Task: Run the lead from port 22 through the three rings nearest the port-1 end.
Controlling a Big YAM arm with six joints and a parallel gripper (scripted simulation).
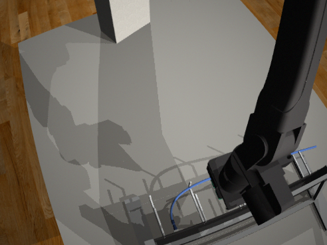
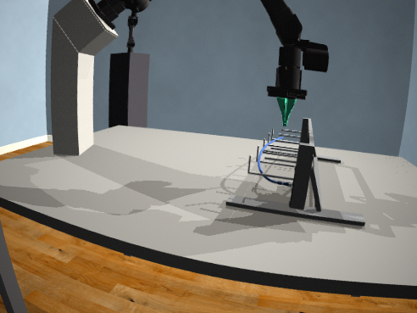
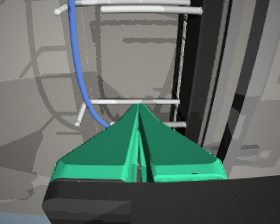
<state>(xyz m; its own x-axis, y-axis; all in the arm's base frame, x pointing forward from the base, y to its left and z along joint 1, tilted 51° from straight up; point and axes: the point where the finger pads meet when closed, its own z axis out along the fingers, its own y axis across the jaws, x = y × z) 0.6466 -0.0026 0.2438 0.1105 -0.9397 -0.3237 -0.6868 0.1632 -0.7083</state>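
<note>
My gripper is shut and empty, its green tips above the ring row in front of the rack. In the top view the arm hides the tips. The blue lead leaves its dark plug near the high-port end, arcs forward and runs along the rings. Its free end sticks out past the far ring pair at the port-1 end. In the wrist view the lead crosses near the front of a ring. Whether it lies inside the port-1-end rings is hidden.
The near end ring stands beside the plug. The rack's long foot lies on the table, whose near edge runs across the exterior view. The arm's pale pedestal stands across the table from the rack.
</note>
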